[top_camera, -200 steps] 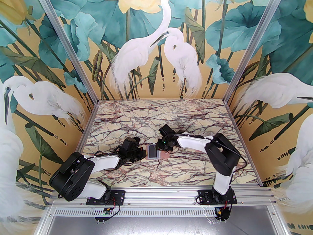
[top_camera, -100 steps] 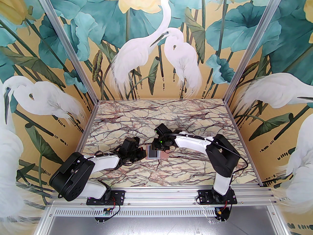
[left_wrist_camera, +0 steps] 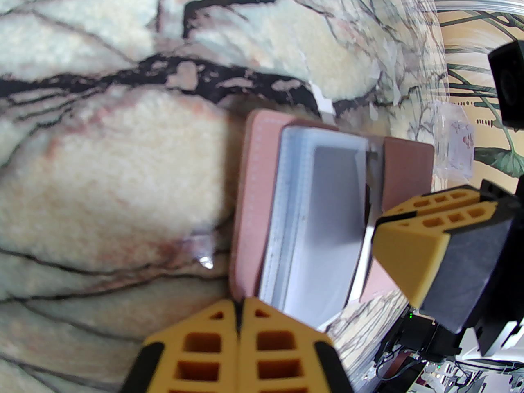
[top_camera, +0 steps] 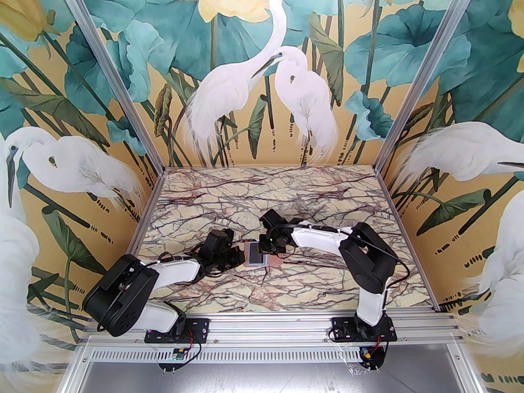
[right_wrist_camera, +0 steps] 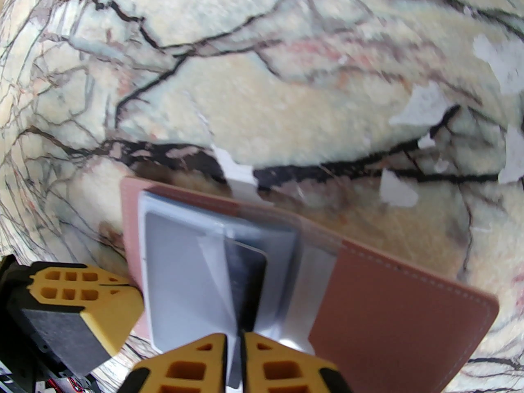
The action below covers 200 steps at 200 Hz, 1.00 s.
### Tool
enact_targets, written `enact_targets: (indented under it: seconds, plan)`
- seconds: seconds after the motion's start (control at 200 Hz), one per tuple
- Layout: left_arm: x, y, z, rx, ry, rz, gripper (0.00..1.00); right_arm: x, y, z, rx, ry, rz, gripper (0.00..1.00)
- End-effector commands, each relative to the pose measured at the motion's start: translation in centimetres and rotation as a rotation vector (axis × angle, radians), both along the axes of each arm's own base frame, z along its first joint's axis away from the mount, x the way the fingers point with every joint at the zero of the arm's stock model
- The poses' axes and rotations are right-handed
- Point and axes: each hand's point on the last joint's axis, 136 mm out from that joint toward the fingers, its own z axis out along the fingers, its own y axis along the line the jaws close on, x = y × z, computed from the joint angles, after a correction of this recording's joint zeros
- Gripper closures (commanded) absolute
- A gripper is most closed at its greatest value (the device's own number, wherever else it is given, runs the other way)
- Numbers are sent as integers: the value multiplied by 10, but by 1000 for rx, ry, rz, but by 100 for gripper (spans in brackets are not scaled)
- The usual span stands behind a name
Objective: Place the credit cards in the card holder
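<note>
The dusty-pink card holder (top_camera: 257,259) lies open on the marble table, its pale grey-blue sleeves (left_wrist_camera: 315,219) facing up. My right gripper (right_wrist_camera: 233,358) is shut on a thin grey credit card (right_wrist_camera: 245,281) standing edge-down in the sleeves beside the pink cover (right_wrist_camera: 401,317). It hangs over the holder's right half (top_camera: 266,253). My left gripper (left_wrist_camera: 238,321) is shut, its tips at the holder's left edge (top_camera: 241,256); whether it pinches the edge is hidden. More see-through cards (left_wrist_camera: 452,150) lie further right on the table (top_camera: 343,225).
White scuffed patches (right_wrist_camera: 425,100) mark the marble beyond the holder. Painted walls with aluminium posts (top_camera: 393,145) enclose the table on three sides. The two grippers sit close together over the holder, the left gripper's pad (right_wrist_camera: 61,326) beside the right one's fingers.
The right gripper with its card has shifted left over the holder and settled slightly lower. The left arm and the holder have stayed put.
</note>
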Motion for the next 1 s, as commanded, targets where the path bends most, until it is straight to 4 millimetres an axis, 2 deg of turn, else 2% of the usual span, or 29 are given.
enact_targets:
  seconds: [0.0, 0.765, 0.925, 0.995]
  plan:
    - [-13, 7, -16, 45, 49, 4, 100, -4, -4, -9, -16, 11, 2, 86]
    - [-13, 8, -14, 46, 42, 10, 100, -11, -16, -35, -69, 40, 0, 90]
    - [-11, 8, -4, 45, 24, 7, 100, -13, -18, -40, -75, 47, -1, 90]
    - [-10, 9, 3, 49, 11, 6, 97, -13, -18, -42, -76, 49, -1, 90]
